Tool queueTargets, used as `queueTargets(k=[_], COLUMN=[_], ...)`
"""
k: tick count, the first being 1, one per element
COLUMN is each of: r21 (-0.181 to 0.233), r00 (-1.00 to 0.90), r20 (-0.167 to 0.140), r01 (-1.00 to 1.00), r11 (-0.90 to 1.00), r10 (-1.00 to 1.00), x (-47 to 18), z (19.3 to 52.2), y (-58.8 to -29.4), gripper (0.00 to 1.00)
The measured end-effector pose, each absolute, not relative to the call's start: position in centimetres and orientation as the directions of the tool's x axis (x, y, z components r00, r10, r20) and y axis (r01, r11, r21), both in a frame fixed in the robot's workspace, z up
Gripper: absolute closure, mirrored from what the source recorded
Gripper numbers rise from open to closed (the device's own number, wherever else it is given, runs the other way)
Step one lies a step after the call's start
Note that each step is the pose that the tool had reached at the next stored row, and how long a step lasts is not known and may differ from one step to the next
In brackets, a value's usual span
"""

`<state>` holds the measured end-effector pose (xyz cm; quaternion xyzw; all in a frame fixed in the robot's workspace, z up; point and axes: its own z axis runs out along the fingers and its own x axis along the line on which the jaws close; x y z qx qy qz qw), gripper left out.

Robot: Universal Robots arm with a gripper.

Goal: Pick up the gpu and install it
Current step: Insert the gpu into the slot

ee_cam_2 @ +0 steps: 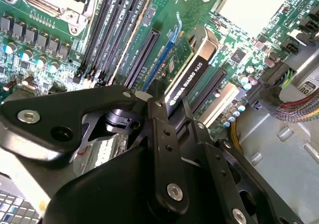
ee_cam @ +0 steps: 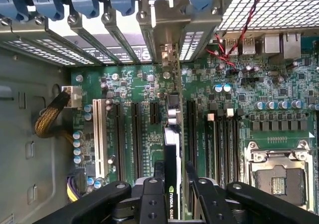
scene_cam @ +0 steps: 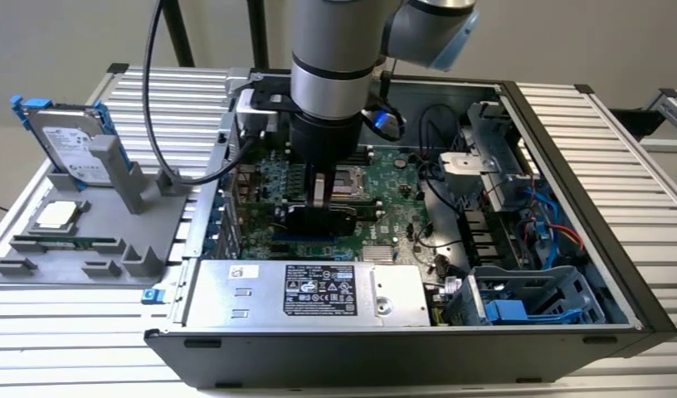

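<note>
The gpu [ee_cam: 172, 149] stands edge-on inside the open computer case [scene_cam: 604, 249], held between black fingers [ee_cam: 150, 199]. My gripper [ee_cam: 172, 186] is shut on its upper edge. The card's black cooler [ee_cam_2: 192, 67] faces a long black expansion slot [ee_cam_2: 144, 55], and its lower edge sits down at the green motherboard [ee_cam: 124, 84]. Its silver bracket [ee_cam: 167, 52] reaches the row of rear slot covers. In the exterior view my gripper [scene_cam: 316, 207] hangs straight down over the middle of the board with the dark gpu [scene_cam: 316, 222] under it. Whether the card is fully seated cannot be told.
A silver hard drive in a blue frame [scene_cam: 73, 145] stands on a grey holder [scene_cam: 51, 265] at the exterior view's left, with a processor chip [scene_cam: 56, 214] and a memory stick [scene_cam: 67, 243]. The power supply [scene_cam: 305, 290], drive cage [scene_cam: 527, 298], CPU socket [ee_cam: 279, 176] and cables [scene_cam: 560, 228] crowd the case.
</note>
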<state>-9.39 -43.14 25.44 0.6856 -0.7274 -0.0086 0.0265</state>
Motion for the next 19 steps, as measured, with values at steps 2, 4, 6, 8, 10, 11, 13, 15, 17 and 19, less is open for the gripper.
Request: queueTargets(k=[2, 4, 6, 8, 10, 11, 13, 15, 17, 19], r21=[0.049, 0.049, 0.049, 0.049, 0.049, 0.049, 0.05, 0.051, 0.053, 0.053], r00=[-0.058, -0.058, -0.058, -0.058, -0.058, -0.058, -0.058, -0.058, -0.058, -0.058], r20=[0.027, 0.027, 0.027, 0.027, 0.027, 0.027, 0.026, 0.026, 0.027, 0.027], r01=[-0.997, -0.997, -0.997, -0.997, -0.997, -0.997, -0.997, -0.997, -0.997, -0.997], r11=[0.06, 0.06, 0.06, 0.06, 0.06, 0.06, 0.06, 0.06, 0.06, 0.06], r10=[-0.998, -0.998, -0.998, -0.998, -0.998, -0.998, -0.998, -0.998, -0.998, -0.998], x=[-9.39, -9.38, -9.38, -9.38, -9.38, -9.38, -9.37, -9.37, -9.38, -9.38], z=[25.41, 25.4, 25.39, 25.4, 25.39, 25.39, 25.4, 25.38, 25.41, 25.43], y=[-43.14, -43.14, -43.14, -43.16, -43.17, -43.2, -43.29, -43.44, -43.53, -43.54], gripper=[1.0, 1.0, 1.0, 1.0, 1.0, 1.0, 1.0, 1.0, 1.0, 1.0])
